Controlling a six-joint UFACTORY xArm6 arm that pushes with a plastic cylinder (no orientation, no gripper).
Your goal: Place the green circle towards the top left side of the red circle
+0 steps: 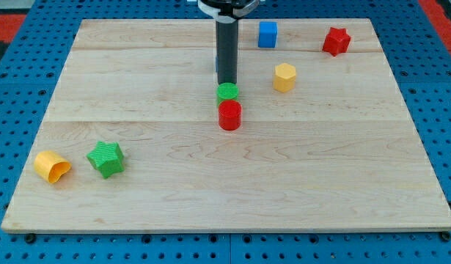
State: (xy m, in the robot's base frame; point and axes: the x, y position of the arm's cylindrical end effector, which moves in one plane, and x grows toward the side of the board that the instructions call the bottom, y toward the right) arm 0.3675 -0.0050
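The green circle lies near the middle of the board, directly above the red circle and touching it. My tip comes down from the view's top and stands right behind the green circle, at its upper edge, touching or nearly touching it. The rod hides part of the board above the green circle.
A blue cube and a red star lie at the view's top right. A yellow hexagon is to the right of my tip. A green star and a yellow block lie at bottom left. The wooden board rests on blue pegboard.
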